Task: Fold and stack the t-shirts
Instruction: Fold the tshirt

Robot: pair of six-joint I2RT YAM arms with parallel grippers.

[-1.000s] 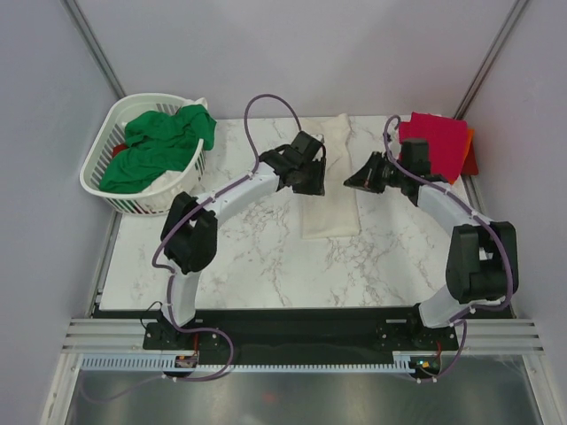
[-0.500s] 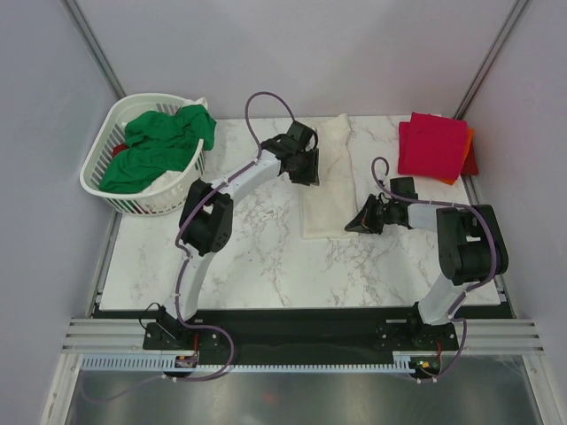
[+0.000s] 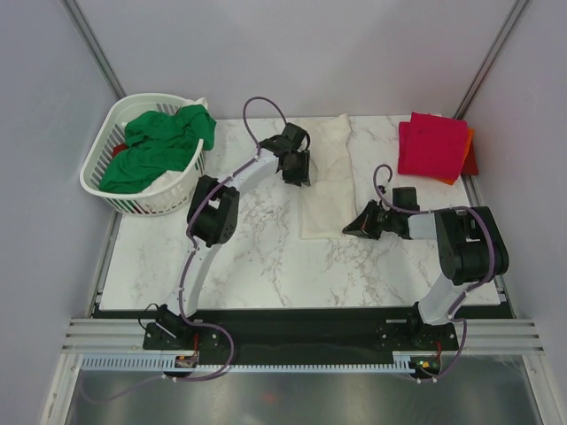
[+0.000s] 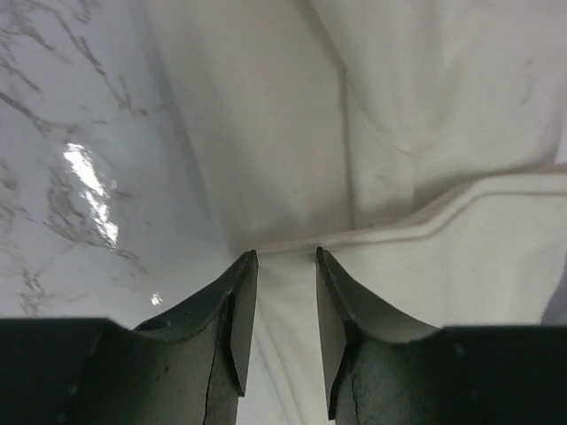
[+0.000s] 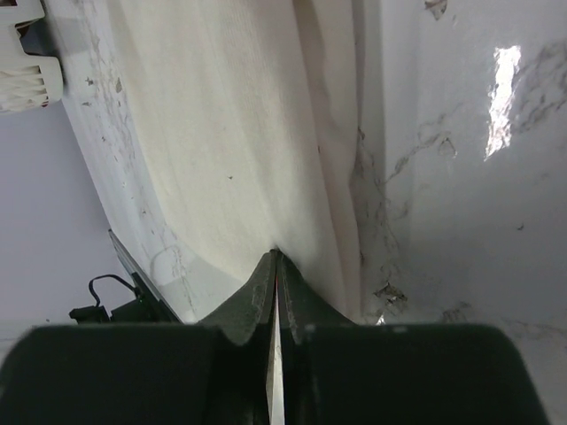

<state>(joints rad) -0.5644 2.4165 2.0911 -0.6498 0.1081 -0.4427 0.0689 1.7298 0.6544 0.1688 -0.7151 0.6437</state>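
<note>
Cream shirt [image 3: 330, 173]: a long folded strip in the middle of the worktop [image 3: 257, 248].
Change: the right arm has dropped from beside the pink shirt [image 3: 431, 146] to the strip's near right corner, and the left arm has also moved and come down.
Meaning: probably both arms are set for a crosswise fold.
Left fingers [image 4: 239, 297]: slightly apart over the hem.
Right fingers [image 5: 259, 297]: pressed closed at the cloth edge; I cannot tell whether they pinch it.
Basket [image 3: 96, 181]: holds a crumpled green shirt [image 3: 164, 142].
Stack: pink shirt over orange shirt [image 3: 467, 152], at the far right.
</note>
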